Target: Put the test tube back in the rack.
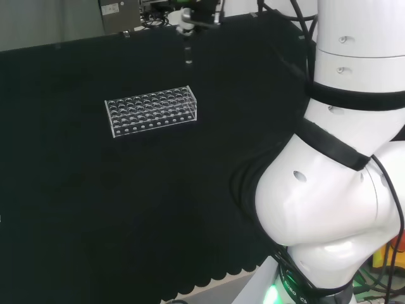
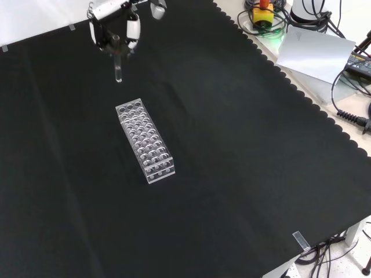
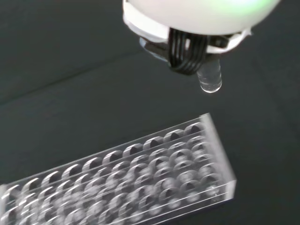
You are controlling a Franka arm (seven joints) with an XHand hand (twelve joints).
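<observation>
A clear plastic test tube rack (image 2: 145, 141) with many empty holes lies on the black cloth; in the head view the rack (image 1: 152, 111) is left of centre. My hand (image 2: 113, 29) hangs above the cloth beyond the rack's far end, its fingers pinching a clear test tube (image 2: 117, 68) that points down at a slant. In the head view the hand (image 1: 199, 16) is at the top with the test tube (image 1: 188, 50) below it. The wrist view has the test tube's rounded end (image 3: 209, 80) under the fingers (image 3: 187, 54), above and just past the rack's end (image 3: 140, 173).
The cloth's scalloped edge (image 2: 301, 95) runs down the right of the front view, with cables and a grey sheet (image 2: 316, 55) beyond it. The arm's white links (image 1: 342, 158) rise at the head view's right.
</observation>
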